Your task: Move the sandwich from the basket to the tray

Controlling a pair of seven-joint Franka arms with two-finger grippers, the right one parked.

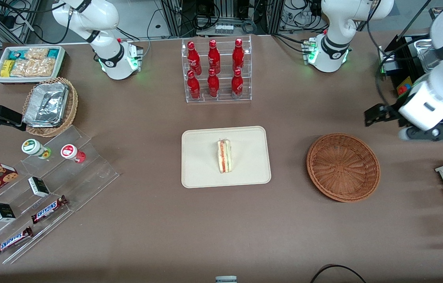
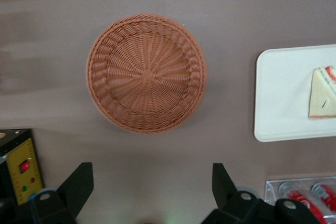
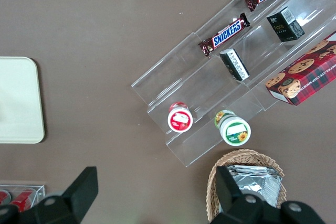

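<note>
One sandwich (image 1: 225,156) lies on the single tray (image 1: 201,173), well apart from the gripper (image 2: 152,184). Its fingers (image 2: 79,184) are spread, holding nothing, raised near one empty basket (image 1: 343,167) on the table (image 1: 158,228). In the wrist view the tray and sandwich are cut off at the frame edge.

Your brown table (image 1: 158,220) carried the tray (image 1: 205,173) at mid-table, the basket (image 1: 343,167) beside it twd the working arm's end, clear bottle rack (image 1: 217,70) w/ red bottles, stepped acrylic display (image 1: 48,196), tan foil basket (image 1: 52,106), white snack bin (image 1: 28,63), gripper (image 1: 386,118) hung above table near the basket, fingers spread.
</note>
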